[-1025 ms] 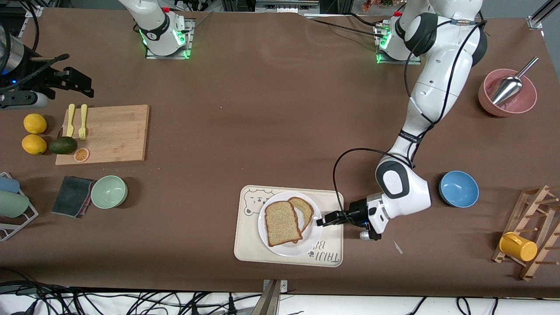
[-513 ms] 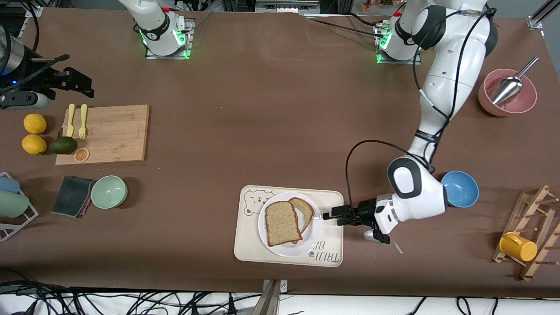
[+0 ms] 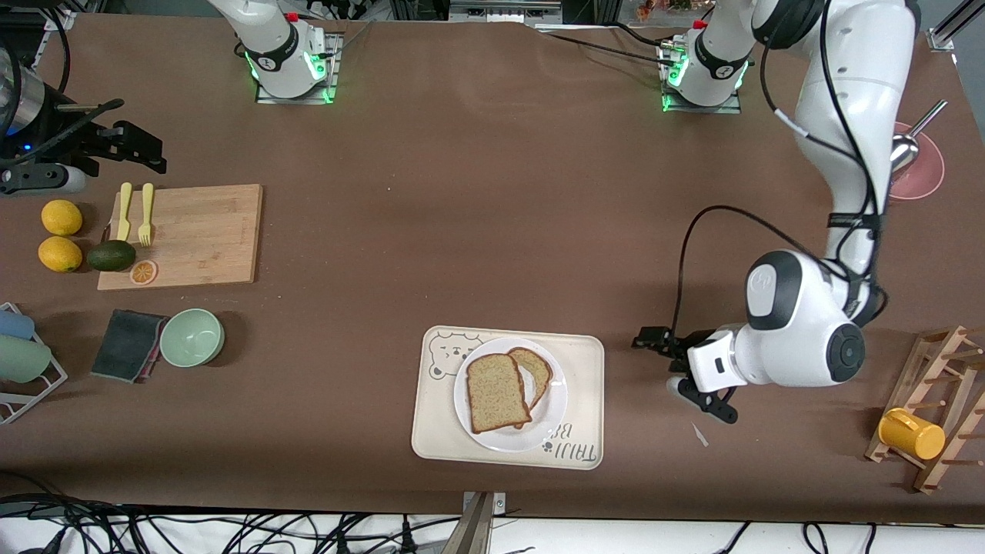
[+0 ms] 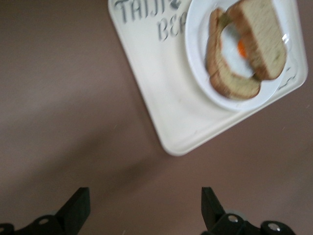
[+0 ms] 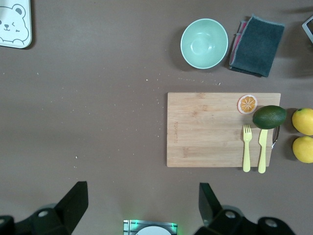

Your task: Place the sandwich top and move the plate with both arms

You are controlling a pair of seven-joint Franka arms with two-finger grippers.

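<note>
The sandwich top [image 3: 496, 391] lies skewed on the egg slice [image 3: 536, 371], on the white plate [image 3: 555, 400]. The plate sits on the cream bear-print tray [image 3: 585, 362]. My left gripper [image 3: 648, 338] is open and empty over bare table beside the tray, toward the left arm's end. Its wrist view shows the open gripper [image 4: 144, 196], with the tray [image 4: 166, 98], plate [image 4: 195, 34], top slice [image 4: 261, 39] and egg [image 4: 234, 51] ahead. My right gripper [image 3: 150, 150] waits, open and empty, high over the table near its base [image 5: 143, 192].
A cutting board [image 3: 200, 231] with a yellow fork and knife, an avocado, two lemons, a green bowl [image 3: 192, 337] and a dark cloth lie at the right arm's end. A pink bowl with a metal scoop [image 3: 919, 165] and a wooden rack holding a yellow cup [image 3: 912, 435] stand at the left arm's end.
My left gripper has drawn back from the plate's rim toward the left arm's end of the table and risen. The sandwich, plate and right arm have not moved.
</note>
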